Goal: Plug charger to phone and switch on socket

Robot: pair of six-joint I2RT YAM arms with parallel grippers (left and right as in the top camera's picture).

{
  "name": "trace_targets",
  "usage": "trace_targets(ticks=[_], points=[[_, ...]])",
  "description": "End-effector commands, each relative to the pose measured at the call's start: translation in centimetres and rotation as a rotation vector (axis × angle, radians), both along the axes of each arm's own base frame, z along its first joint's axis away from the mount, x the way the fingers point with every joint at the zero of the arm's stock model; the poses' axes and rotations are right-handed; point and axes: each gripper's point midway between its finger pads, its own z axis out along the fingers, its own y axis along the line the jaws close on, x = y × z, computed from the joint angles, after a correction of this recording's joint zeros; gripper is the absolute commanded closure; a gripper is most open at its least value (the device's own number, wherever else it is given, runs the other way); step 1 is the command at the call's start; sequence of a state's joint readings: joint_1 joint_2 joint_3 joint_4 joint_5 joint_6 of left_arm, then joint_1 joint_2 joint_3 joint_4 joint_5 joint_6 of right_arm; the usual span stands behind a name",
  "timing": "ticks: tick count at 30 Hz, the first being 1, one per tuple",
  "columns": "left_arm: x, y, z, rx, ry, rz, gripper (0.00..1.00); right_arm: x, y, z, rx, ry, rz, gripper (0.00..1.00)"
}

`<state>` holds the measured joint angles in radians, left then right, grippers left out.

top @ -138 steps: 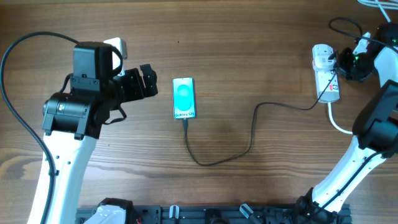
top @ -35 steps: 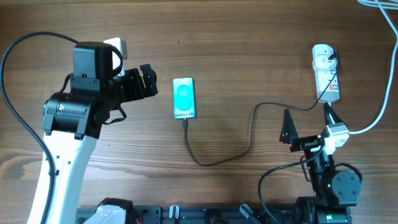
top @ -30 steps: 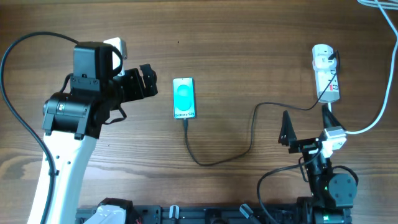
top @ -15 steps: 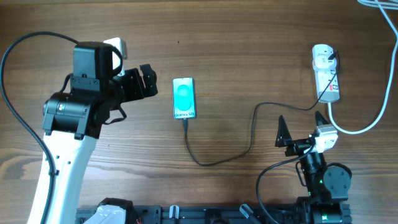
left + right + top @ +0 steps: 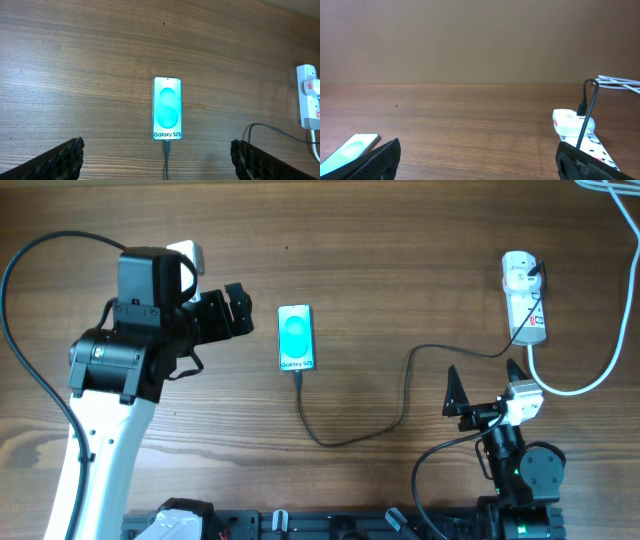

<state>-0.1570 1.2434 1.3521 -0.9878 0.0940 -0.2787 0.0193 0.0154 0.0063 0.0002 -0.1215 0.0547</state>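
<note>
The phone [image 5: 296,337] lies flat left of the table's middle, screen lit teal, also in the left wrist view [image 5: 167,108]. The charger [image 5: 404,395], a thin black cable, joins the phone's lower end [image 5: 166,149] and curves right to the white socket [image 5: 522,298] at the far right. My left gripper [image 5: 237,310] hangs open just left of the phone, its fingers [image 5: 56,162] wide apart high above the table and touching nothing. My right gripper [image 5: 484,385] stands open near the front right, short of the socket [image 5: 572,124], with nothing between its fingers.
A thick white cord [image 5: 590,385] loops from the socket's near end round the right edge to the back corner. The right arm's base and black cables [image 5: 440,470] sit at the front right. The left arm's black cable [image 5: 20,350] arcs along the left side.
The right arm has drawn back from the socket to the front right and risen. Over the last half second it holds still. The left arm, phone and charger have not moved.
</note>
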Motion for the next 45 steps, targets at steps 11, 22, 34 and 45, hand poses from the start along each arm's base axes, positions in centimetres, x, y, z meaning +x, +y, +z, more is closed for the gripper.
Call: trace_targets(ticks=[11, 22, 34, 45], points=[[-1.6, 0.6, 3.5, -0.010, -0.115, 0.010, 0.00, 0.0, -0.2, 0.3, 0.000, -0.015, -0.015, 0.00], [-11.3, 3.7, 10.7, 0.010, -0.426, 0.063, 0.00, 0.0, -0.2, 0.3, 0.000, -0.015, -0.015, 0.00], [-8.7, 4.8, 4.1, -0.022, -0.793, 0.129, 0.00, 0.0, -0.2, 0.3, 0.000, -0.015, -0.016, 0.00], [-7.9, 4.7, -4.1, -0.048, -0.982, 0.131, 0.00, 0.0, -0.2, 0.3, 0.000, -0.015, -0.015, 0.00]])
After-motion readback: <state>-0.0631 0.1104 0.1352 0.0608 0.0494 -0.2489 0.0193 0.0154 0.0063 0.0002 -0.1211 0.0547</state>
